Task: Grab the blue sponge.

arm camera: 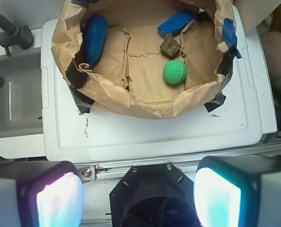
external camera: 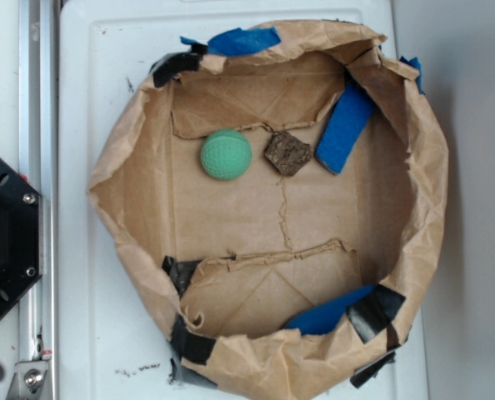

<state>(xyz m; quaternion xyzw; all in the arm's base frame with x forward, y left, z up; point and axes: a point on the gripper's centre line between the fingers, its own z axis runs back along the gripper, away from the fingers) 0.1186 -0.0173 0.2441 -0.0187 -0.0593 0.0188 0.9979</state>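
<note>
Nothing is grabbed yet: bright blue flat rectangular sponge (external camera: 345, 126) lies untouched at upper right; hand (arm camera: 139, 196), fingers apart, waits far from it.

Exterior looks straight down, farther; wrist also looks down, from nearer; both share the paper basket (external camera: 131, 133) (arm camera: 131, 101).

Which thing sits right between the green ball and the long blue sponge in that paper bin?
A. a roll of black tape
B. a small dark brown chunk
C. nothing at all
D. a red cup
B: the dark brown chunk lies between the green ball and the blue sponge.
</note>
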